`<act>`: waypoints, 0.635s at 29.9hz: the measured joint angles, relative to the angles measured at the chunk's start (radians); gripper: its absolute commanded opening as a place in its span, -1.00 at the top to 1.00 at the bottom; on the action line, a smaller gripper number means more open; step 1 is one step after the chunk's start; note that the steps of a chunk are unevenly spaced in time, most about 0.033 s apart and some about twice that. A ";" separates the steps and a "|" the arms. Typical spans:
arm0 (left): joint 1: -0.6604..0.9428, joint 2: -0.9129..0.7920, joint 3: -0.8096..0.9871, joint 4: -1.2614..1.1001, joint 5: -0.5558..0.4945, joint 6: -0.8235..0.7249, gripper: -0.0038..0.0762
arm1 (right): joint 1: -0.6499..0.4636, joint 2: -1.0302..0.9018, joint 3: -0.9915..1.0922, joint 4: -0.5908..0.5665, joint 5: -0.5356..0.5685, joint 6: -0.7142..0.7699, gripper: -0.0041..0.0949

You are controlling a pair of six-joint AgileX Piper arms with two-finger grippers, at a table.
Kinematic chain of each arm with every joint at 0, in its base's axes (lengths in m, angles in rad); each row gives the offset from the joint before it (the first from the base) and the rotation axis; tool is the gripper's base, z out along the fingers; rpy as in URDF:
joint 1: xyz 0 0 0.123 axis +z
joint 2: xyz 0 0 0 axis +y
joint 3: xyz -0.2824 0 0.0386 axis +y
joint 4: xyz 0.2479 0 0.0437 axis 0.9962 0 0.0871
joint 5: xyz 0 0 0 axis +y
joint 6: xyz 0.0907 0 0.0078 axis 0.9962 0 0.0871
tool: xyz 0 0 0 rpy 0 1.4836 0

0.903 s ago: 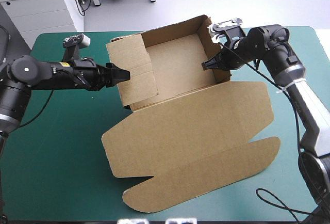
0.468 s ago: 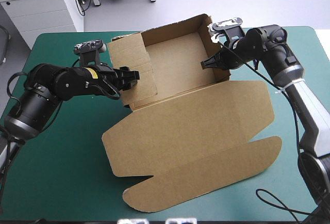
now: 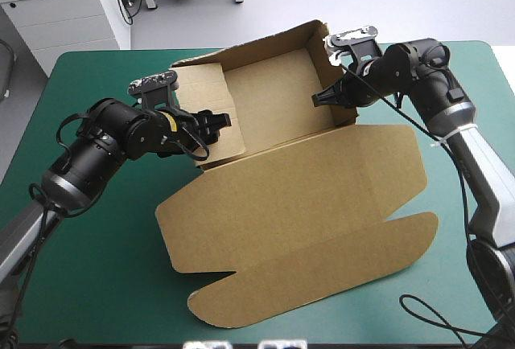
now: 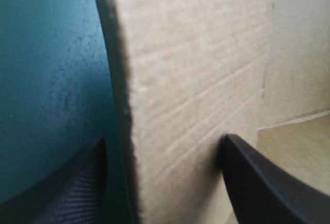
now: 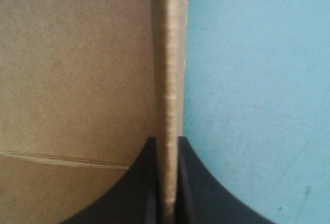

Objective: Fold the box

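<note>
Right jaws tight on the brown box's (image 3: 299,196) right wall, left jaws apart astride the left wall — lid flat.

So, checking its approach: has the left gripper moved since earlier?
Yes. The left gripper moved away from the table's left edge, over the box's left wall.

The box (image 3: 298,228) is matt brown board, faintly ribbed on its faces and fuzzy at the cut edge, the teal-green cover (image 3: 96,268) matt and lightly scuffed, and the left gripper (image 3: 216,121) has black fingers (image 4: 77,193), one finely ribbed, one smooth.
</note>
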 measured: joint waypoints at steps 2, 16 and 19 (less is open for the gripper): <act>0.000 0.009 0.000 0.000 0.002 -0.030 -0.23 | 0.000 0.000 0.000 0.004 -0.001 0.000 0.94; 0.000 0.021 0.000 0.060 0.014 -0.100 0.92 | 0.000 0.000 0.000 -0.006 -0.010 0.005 0.94; 0.000 0.031 0.000 0.088 0.030 -0.103 0.92 | 0.001 -0.002 0.000 0.005 -0.010 0.013 0.94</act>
